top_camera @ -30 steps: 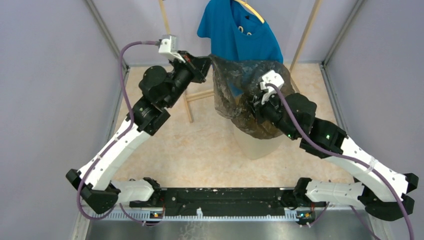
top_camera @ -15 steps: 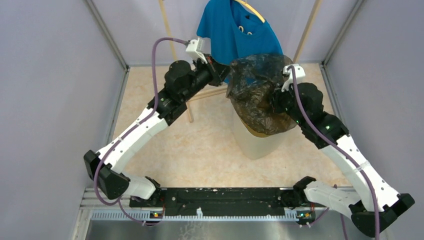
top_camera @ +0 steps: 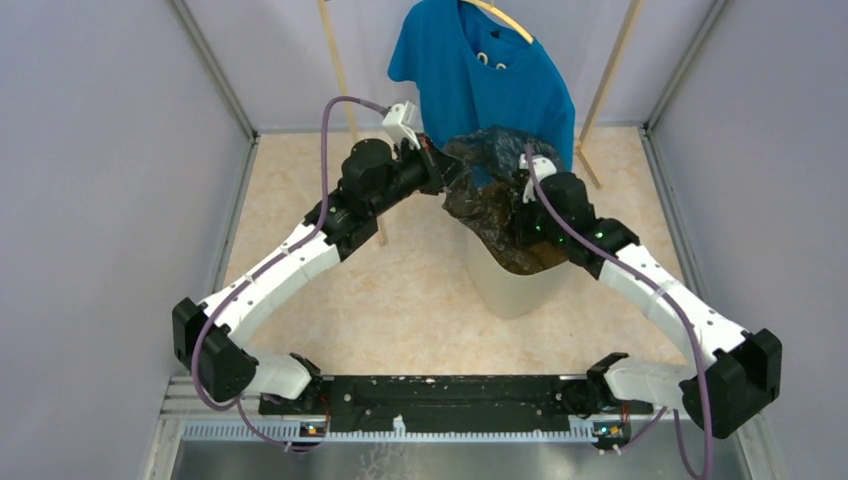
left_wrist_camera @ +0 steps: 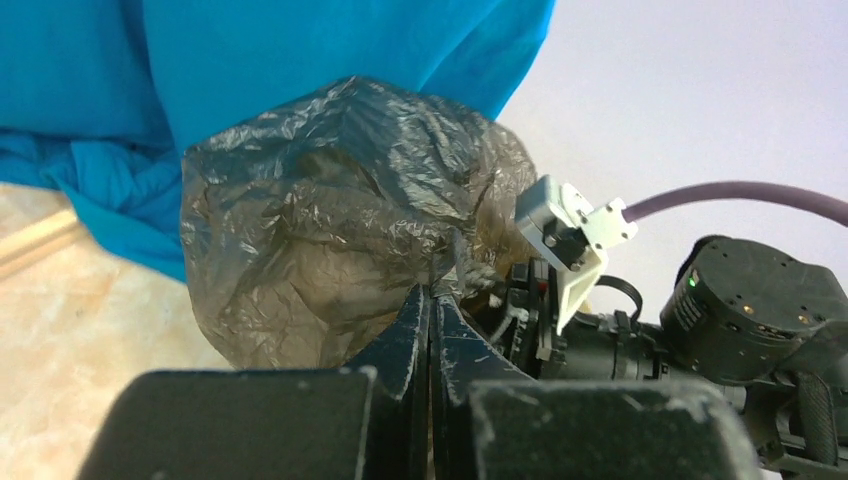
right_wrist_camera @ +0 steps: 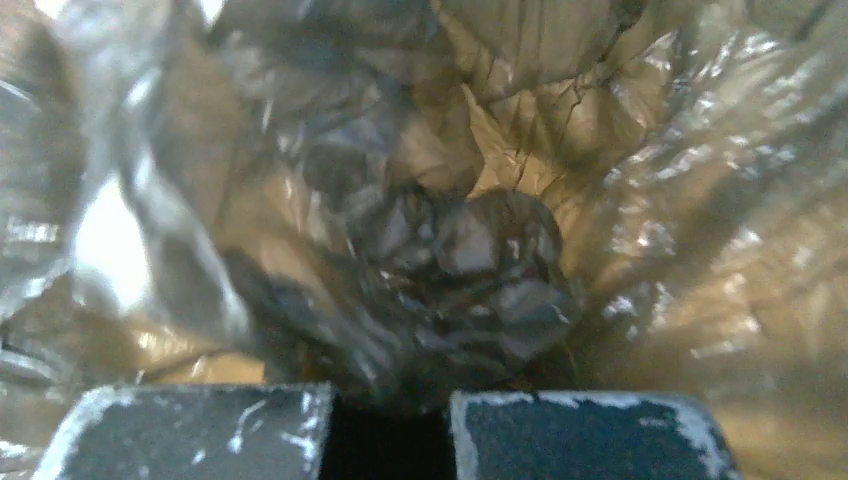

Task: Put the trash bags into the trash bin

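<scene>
The blue T-shirt (top_camera: 480,80) hangs on a hanger from the wooden rack (top_camera: 345,90) at the far side, and just in front of it stands the cream trash bin (top_camera: 510,292), only its near wall showing. The trash bag (top_camera: 490,195) is bunched over the bin's mouth and covers it; its lower folds seem to dip inside the rim, while its upper part rises in front of the shirt's hem

The bag looks very light, thin and crinkly, with no stiffness of its own. It probably balloons, clings and springs back out rather than dropping, so a hold on the mouth edge at two opposite points looks best, and the film may tear if it is stretched hard

The left gripper (left_wrist_camera: 430,305) has its fingers pressed flat together on a pinch of film at the bag's left edge. The right gripper (right_wrist_camera: 386,425) looks deep into the bag's folds; whether its fingers (right_wrist_camera: 590,435) clamp film I cannot tell
</scene>
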`<state>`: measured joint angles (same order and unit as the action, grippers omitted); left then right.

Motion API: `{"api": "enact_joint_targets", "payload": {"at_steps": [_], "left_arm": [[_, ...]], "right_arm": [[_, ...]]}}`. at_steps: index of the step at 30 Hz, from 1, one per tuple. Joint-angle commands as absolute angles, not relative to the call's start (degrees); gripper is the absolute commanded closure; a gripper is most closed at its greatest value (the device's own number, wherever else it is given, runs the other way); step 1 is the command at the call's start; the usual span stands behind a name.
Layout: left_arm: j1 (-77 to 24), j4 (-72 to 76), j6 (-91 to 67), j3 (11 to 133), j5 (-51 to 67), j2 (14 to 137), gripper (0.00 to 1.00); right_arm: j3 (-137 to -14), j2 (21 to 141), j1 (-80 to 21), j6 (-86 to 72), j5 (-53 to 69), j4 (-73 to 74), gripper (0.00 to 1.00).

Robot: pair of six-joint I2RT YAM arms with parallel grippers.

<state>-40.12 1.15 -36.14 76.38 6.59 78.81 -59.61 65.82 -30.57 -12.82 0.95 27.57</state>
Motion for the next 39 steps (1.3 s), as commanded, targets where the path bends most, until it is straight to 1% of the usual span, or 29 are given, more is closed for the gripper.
{"api": "enact_joint_targets", "payload": {"at_steps": [1, 7, 11, 13, 20, 24, 28, 31, 35, 39], "left_arm": [[-40.0, -1.0, -36.3, 74.4, 6.4, 77.1, 1.00], [-40.0, -5.4, -34.9, 71.3, 4.3, 72.8, 1.00], [-40.0, -8.7, -34.3, 70.7, 2.8, 68.7, 1.00], [-40.0, -10.6, -34.2, 70.6, 1.5, 66.6, 1.00], [-40.0, -15.8, -33.3, 67.3, -4.4, 57.1, 1.00], [-40.0, -22.0, -33.2, 65.7, -8.3, 52.0, 1.00], [-40.0, -27.4, -33.7, 64.8, -12.0, 46.5, 1.00], [-40.0, -28.8, -33.9, 64.6, -13.0, 42.8, 1.00], [-40.0, -26.2, -33.0, 64.3, -9.9, 40.4, 1.00], [-40.0, -20.9, -32.0, 63.8, -3.3, 42.3, 1.00]], "right_arm": [[-55.7, 66.7, -30.4, -13.4, 7.2, 21.5, 1.00], [-50.2, 64.4, -30.4, -13.5, 15.4, 17.1, 1.00], [-47.6, 64.6, -30.5, -14.5, 25.8, 13.4, 1.00], [-47.2, 65.0, -31.5, -14.8, 29.1, 11.7, 1.00], [-50.1, 71.0, -40.2, -15.8, 33.1, 6.3, 1.00], [-52.7, 75.9, -44.9, -18.4, 34.7, 1.1, 1.00], [-56.9, 80.6, -49.4, -19.4, 34.8, -1.4, 1.00], [-60.3, 81.2, -50.4, -19.3, 33.3, 2.1, 1.00], [-62.6, 75.6, -50.4, -16.4, 26.0, 10.9, 1.00], [-63.1, 67.9, -50.4, -13.8, 15.8, 22.0, 1.00]]}}
